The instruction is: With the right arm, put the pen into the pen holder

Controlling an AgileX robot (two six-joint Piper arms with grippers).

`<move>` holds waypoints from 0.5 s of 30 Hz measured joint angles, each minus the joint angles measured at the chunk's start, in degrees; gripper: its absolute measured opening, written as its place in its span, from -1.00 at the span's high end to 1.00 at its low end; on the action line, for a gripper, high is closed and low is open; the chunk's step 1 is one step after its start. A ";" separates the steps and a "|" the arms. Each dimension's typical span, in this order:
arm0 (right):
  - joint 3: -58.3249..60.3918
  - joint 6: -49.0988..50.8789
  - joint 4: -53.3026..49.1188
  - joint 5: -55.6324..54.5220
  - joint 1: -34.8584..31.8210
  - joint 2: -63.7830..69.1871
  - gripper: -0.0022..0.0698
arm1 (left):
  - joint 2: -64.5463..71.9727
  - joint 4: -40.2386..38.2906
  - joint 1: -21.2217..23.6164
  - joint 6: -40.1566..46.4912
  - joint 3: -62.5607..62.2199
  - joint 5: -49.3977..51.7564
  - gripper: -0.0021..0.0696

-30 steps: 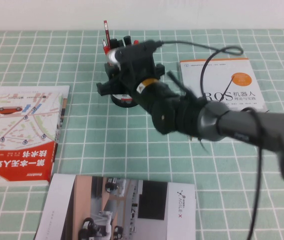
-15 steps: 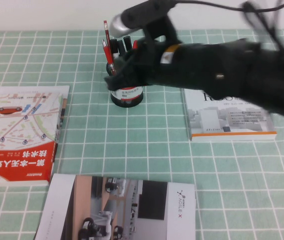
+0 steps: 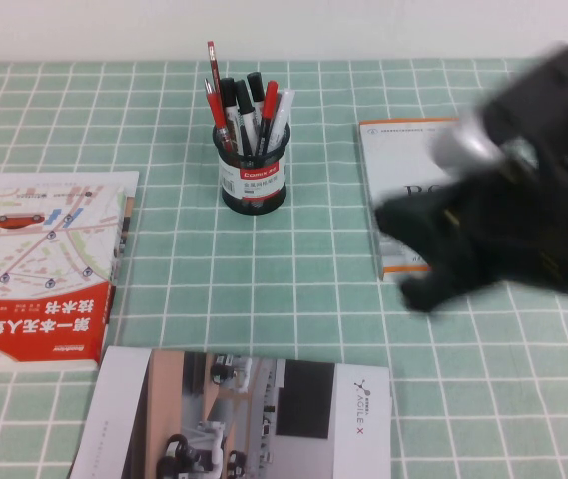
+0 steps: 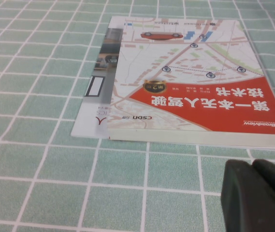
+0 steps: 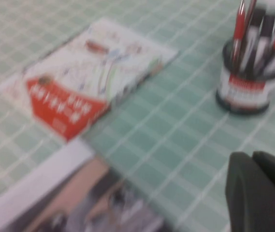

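Taking the pen holder (image 3: 253, 178) as the mark: nearest me, on the near side of it, a white brochure (image 3: 234, 414) lay flat on the green checked desk (image 3: 293, 289). To the holder's left and a little nearer lay the red-and-white map book (image 3: 44, 267); the left claw (image 4: 258, 195) hovered low just beside that book's near edge, its two dark fingers pressed together with nothing between them. To the holder's right and nearer than it, the right claw (image 3: 433, 254) hung as a dark smear over a white book (image 3: 408, 180), well apart from the holder. From the wrist its fingers (image 5: 260, 186) looked to lie together, holding nothing. The holder itself stood upright, and the pen (image 3: 269, 115) stood in it among several red, black and white ones, tips up.
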 joint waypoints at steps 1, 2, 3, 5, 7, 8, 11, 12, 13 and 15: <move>1.11 0.00 0.05 1.55 0.00 -1.72 0.99 | 0.00 0.00 0.00 0.00 0.00 0.00 0.95; 2.30 0.00 0.05 3.43 0.00 -3.68 0.99 | 0.00 0.00 0.00 0.00 0.00 0.00 0.95; 3.25 0.00 0.14 5.38 0.00 -5.41 0.99 | 0.00 0.00 0.00 0.00 0.00 0.00 0.95; 4.42 0.00 0.14 9.10 0.00 -7.71 0.99 | 0.00 0.00 0.00 0.00 0.00 0.00 0.95; 4.81 0.00 -0.28 12.64 0.00 -9.14 0.99 | 0.00 0.00 0.00 0.00 0.00 0.00 0.95; 4.85 0.00 -0.61 13.83 0.00 -9.56 0.99 | 0.00 0.00 0.00 0.00 0.00 0.00 0.95; 4.85 0.00 -1.71 15.83 0.00 -10.19 0.99 | 0.00 0.00 0.00 0.00 0.00 0.00 0.95; 4.85 0.00 -2.12 16.12 0.00 -10.23 0.99 | 0.00 0.00 0.00 0.00 0.00 0.00 0.95; 4.85 0.00 -2.78 16.25 0.00 -10.32 0.99 | 0.00 0.00 0.00 0.00 0.00 0.00 0.95; 4.96 0.15 -4.00 16.51 0.00 -10.32 0.99 | 0.00 0.00 0.00 0.00 0.00 0.00 0.95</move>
